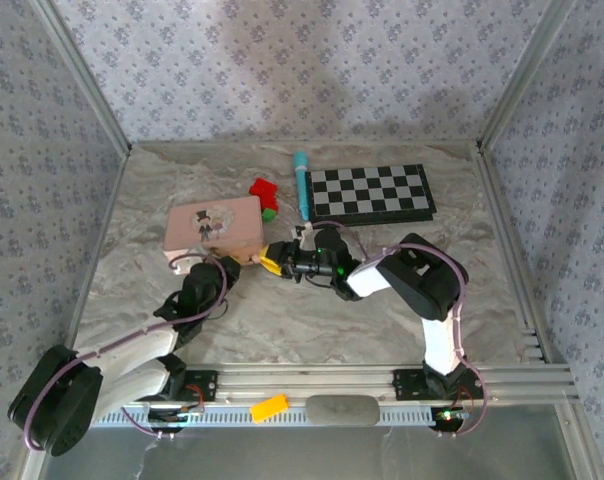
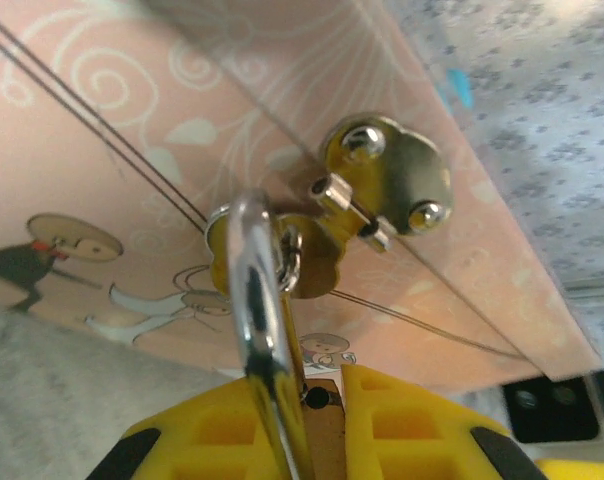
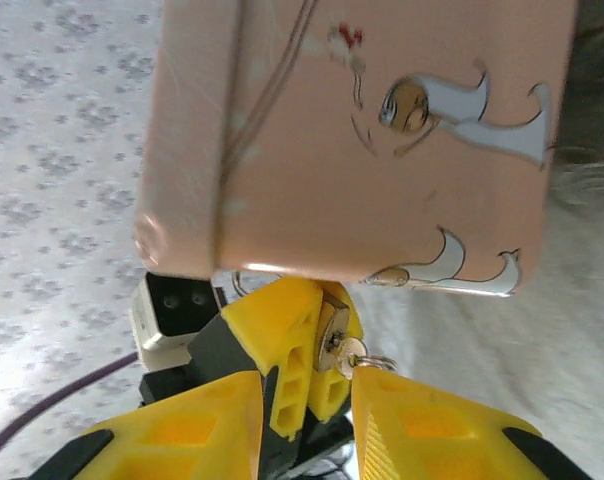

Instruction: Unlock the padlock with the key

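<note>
Against the front face of the pink box (image 1: pixel 214 225), I find my left gripper (image 2: pixel 322 412) clamped on the padlock (image 3: pixel 330 328). Its shackle (image 2: pixel 254 290) is threaded through the box's hasp (image 2: pixel 282 255). My right gripper (image 3: pixel 307 392) stands spread just beside it. The key (image 3: pixel 352 352) sits in the padlock's end, between the yellow fingers (image 3: pixel 432 430).

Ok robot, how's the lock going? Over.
Left gripper shut on padlock, shackle through hasp on pink box. Key against padlock, right gripper beside it, grip unclear.

The padlock (image 2: pixel 254 300) hangs from the hasp (image 2: pixel 387 185) fronting the box (image 1: pixel 214 224), left of a marker (image 1: pixel 302 185) and checkerboard (image 1: pixel 370 192).
</note>
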Robot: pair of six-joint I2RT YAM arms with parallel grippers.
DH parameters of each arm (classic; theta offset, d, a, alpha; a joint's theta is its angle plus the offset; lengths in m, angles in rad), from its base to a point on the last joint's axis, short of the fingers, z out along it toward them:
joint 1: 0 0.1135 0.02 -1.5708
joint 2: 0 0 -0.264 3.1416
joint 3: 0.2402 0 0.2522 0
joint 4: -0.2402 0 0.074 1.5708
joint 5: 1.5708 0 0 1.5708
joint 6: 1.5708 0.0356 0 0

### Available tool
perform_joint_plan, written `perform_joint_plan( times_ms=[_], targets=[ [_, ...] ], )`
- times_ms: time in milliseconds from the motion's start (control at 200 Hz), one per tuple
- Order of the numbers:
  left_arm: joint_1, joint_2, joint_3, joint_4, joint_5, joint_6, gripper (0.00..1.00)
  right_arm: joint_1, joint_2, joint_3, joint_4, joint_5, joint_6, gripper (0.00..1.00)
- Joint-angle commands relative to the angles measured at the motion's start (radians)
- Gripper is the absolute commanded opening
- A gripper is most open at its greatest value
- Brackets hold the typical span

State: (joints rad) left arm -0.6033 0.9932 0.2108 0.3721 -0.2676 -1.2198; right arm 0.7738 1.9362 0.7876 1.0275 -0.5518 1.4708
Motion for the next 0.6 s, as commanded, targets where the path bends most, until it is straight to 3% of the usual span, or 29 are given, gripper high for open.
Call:
perform_joint_plan(
  times_ms=[0, 120, 260, 330, 455, 515, 595],
  targets=[
    [-0.049, 0.016, 0.037, -0.092, -0.045, -0.023, 0.00, -0.007, -0.075, -0.009, -0.244, 0.020, -0.235, 0.30],
    [-0.112, 0.060, 0.036, -0.138, -0.085, -0.077, 0.01, -0.001, -0.137, 0.017, -0.459, 0.050, -0.412, 0.31],
    [-0.129, 0.115, 0.026, -0.102, -0.079, -0.118, 0.13, 0.024, -0.205, 0.081, -0.731, 0.111, -0.625, 0.32],
    [-0.131, 0.119, 0.034, -0.100, -0.077, -0.114, 0.28, 0.038, -0.225, 0.120, -0.851, 0.139, -0.718, 0.32],
    [-0.131, 0.073, 0.058, -0.190, -0.101, -0.108, 0.67, 0.066, -0.257, 0.173, -1.007, 0.203, -0.833, 0.35],
    [-0.130, 0.025, 0.061, -0.256, -0.123, -0.116, 0.77, 0.080, -0.271, 0.187, -1.052, 0.232, -0.886, 0.38],
    [-0.118, -0.062, 0.051, -0.342, -0.142, -0.125, 0.82, 0.098, -0.286, 0.203, -1.096, 0.262, -0.924, 0.42]
  ],
)
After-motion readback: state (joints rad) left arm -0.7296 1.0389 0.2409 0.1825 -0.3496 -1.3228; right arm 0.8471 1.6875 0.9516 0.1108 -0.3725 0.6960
